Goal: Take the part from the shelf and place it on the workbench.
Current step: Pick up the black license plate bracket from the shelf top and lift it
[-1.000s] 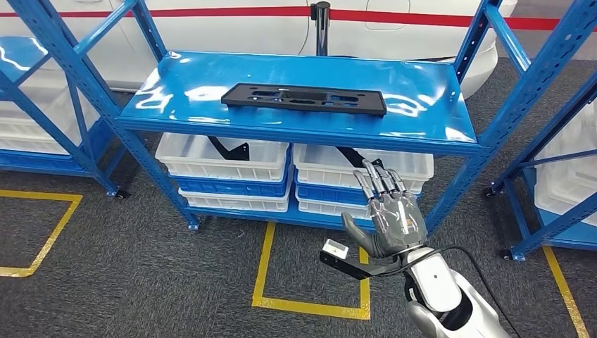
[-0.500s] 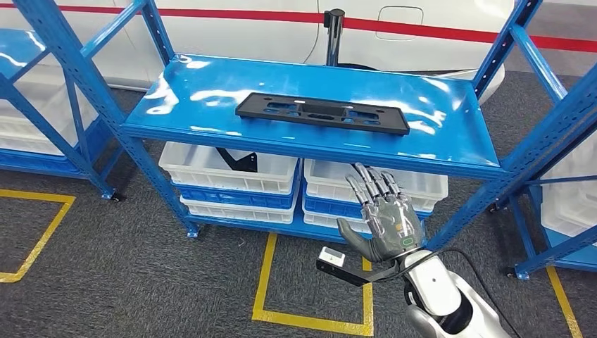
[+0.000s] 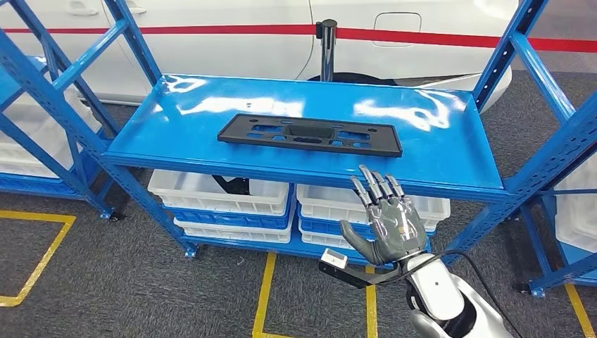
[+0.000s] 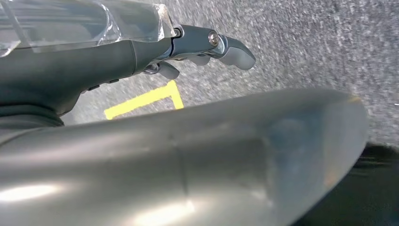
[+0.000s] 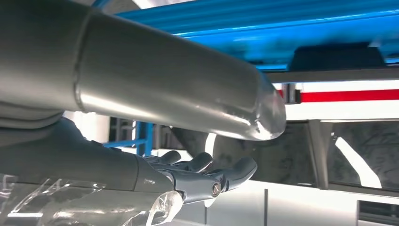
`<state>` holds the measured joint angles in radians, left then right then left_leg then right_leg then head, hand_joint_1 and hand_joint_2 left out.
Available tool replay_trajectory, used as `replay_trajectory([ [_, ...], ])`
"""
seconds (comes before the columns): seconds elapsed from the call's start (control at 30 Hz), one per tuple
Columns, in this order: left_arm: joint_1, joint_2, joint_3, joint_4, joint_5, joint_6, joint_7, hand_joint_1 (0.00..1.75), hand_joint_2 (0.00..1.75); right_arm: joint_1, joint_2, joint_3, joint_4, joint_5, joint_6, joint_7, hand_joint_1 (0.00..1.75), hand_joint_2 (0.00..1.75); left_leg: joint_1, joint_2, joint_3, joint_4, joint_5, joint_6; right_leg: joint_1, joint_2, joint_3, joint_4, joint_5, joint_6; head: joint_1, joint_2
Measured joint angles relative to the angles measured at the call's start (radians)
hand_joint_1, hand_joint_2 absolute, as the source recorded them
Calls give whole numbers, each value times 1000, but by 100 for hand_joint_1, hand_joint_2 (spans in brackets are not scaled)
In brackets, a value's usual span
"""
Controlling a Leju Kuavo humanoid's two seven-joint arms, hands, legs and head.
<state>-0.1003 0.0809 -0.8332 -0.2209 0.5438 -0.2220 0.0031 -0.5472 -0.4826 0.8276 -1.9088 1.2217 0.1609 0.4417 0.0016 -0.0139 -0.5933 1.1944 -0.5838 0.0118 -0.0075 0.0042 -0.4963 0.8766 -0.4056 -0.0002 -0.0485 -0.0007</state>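
Observation:
A long flat black plastic part (image 3: 310, 134) with several cutouts lies on the top board of the blue shelf (image 3: 176, 120), near its front edge. My right hand (image 3: 386, 222) is raised in front of the shelf, just below the board's front lip and under the part's right end, fingers stretched out and apart, holding nothing. In the right wrist view the right hand (image 5: 197, 174) is open, with the dark edge of the part (image 5: 336, 56) on the blue board beyond it. The left hand (image 4: 202, 47) hangs over grey carpet, its fingers open and only slightly bent and nothing visible in them.
White bins (image 3: 225, 197) with dark parts fill the shelf's lower level. Blue uprights (image 3: 535, 162) frame the shelf, and more blue racks stand at both sides. A white car and a black post (image 3: 327, 42) with a red barrier belt stand behind. Yellow floor lines (image 3: 267, 296) mark the carpet.
The whole view has shifted: the shelf sits closer and lower in the picture. My right hand has risen towards the board's front edge, still open.

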Motion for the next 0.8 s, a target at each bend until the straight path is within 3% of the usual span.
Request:
replay_trajectory([
  [0.03, 0, -2, -6, 0, -9, 0, 9, 0, 0, 12, -14, -6, -14, -8, 5, 4, 0, 0, 0, 0, -23, 2, -4, 1, 0, 1, 13, 0, -11, 1, 0, 0],
  [0.07, -2, -5, -11, 0, -17, 0, 19, 0, 0, 23, -27, -14, -27, -14, 9, 6, 0, 0, -1, 0, -28, -35, 15, 5, 1, 1, 29, 0, -22, 3, 0, 0],
  [0.1, -4, -8, -16, 0, -23, 0, 29, 0, 0, 32, -41, -24, -39, -21, 12, 6, 0, 0, -3, 0, -19, -102, 61, 10, 1, 1, 44, -1, -34, 5, -1, 0],
  [0.17, -9, -10, -26, 0, -29, 0, 42, 0, 0, 43, -62, -42, -54, -28, 15, 5, 0, 0, -11, -2, 3, -246, 179, 25, 3, 3, 66, -4, -53, 11, -1, 0],
  [0.2, -11, -11, -30, 0, -29, -1, 45, 0, 0, 46, -69, -49, -60, -30, 16, 4, 0, 0, -16, -3, 10, -290, 218, 32, 3, 6, 72, -9, -61, 16, -1, 0],
  [0.23, -14, -12, -32, 0, -29, -1, 47, 0, 0, 49, -73, -54, -64, -30, 17, 1, 0, 0, -18, -5, 14, -315, 237, 37, 4, 10, 78, -11, -63, 22, -1, 0],
  [0.33, -18, -15, -37, 0, -25, -3, 48, 0, 0, 56, -84, -69, -79, -30, 17, -8, 0, 0, -13, -1, 50, -333, 242, 50, 5, 14, 87, 14, -69, 38, 0, 0],
  [0.4, -22, -18, -41, 0, -23, -2, 47, 0, 0, 57, -90, -75, -85, -29, 17, -11, 0, 0, -9, 1, 73, -335, 237, 57, 4, 10, 36, 119, -95, 47, 3, 0],
  [0.47, -24, -20, -46, 0, -23, -2, 46, 0, 0, 58, -93, -79, -88, -28, 17, -12, 0, 0, -9, 1, 88, -334, 222, 61, 3, 7, -61, 263, -149, 54, 4, 0],
  [0.5, -23, -22, -49, 0, -23, -2, 46, 0, 0, 59, -93, -80, -89, -28, 17, -12, 0, 0, -9, 0, 97, -334, 213, 61, 2, 6, -101, 307, -174, 57, 4, 0],
  [0.53, -21, -23, -52, 0, -23, -2, 46, 0, 0, 60, -94, -80, -90, -28, 17, -13, 0, 0, -9, -2, 108, -334, 203, 60, 2, 5, -125, 315, -184, 58, 5, 0],
  [0.57, -19, -24, -54, 0, -23, -2, 46, 0, 0, 61, -94, -80, -90, -28, 17, -13, 0, 0, -8, -3, 121, -334, 193, 58, 2, 5, -131, 287, -170, 58, 5, 0],
  [0.6, -18, -25, -56, 0, -23, -2, 46, 0, 0, 61, -94, -81, -91, -28, 17, -13, 0, 0, -7, -5, 136, -334, 182, 55, 1, 4, -122, 229, -131, 56, 5, 0],
  [0.67, -18, -27, -57, 0, -16, -1, 42, 0, 0, 61, -94, -82, -92, -28, 13, -19, 0, 0, -7, -7, 159, -334, 161, 47, 2, 0, -92, 87, -16, 50, 5, 0],
  [0.7, -19, -28, -57, 0, -8, 0, 36, 0, 0, 59, -94, -82, -92, -28, 10, -25, 0, 0, -8, -8, 165, -336, 152, 42, 4, -2, -81, 40, 27, 43, 5, 0],
  [0.73, -19, -28, -57, 0, 4, 2, 26, 0, 0, 54, -92, -80, -91, -28, 6, -33, 0, 0, -9, -9, 170, -337, 147, 36, 5, -4, -78, 15, 51, 35, 4, 0],
  [0.8, -18, -26, -56, 0, 31, 3, 0, 0, 0, 35, -81, -74, -90, -28, -2, -49, 0, 0, -11, -9, 178, -340, 139, 26, 5, -5, -74, 10, 53, 18, 4, 0],
])
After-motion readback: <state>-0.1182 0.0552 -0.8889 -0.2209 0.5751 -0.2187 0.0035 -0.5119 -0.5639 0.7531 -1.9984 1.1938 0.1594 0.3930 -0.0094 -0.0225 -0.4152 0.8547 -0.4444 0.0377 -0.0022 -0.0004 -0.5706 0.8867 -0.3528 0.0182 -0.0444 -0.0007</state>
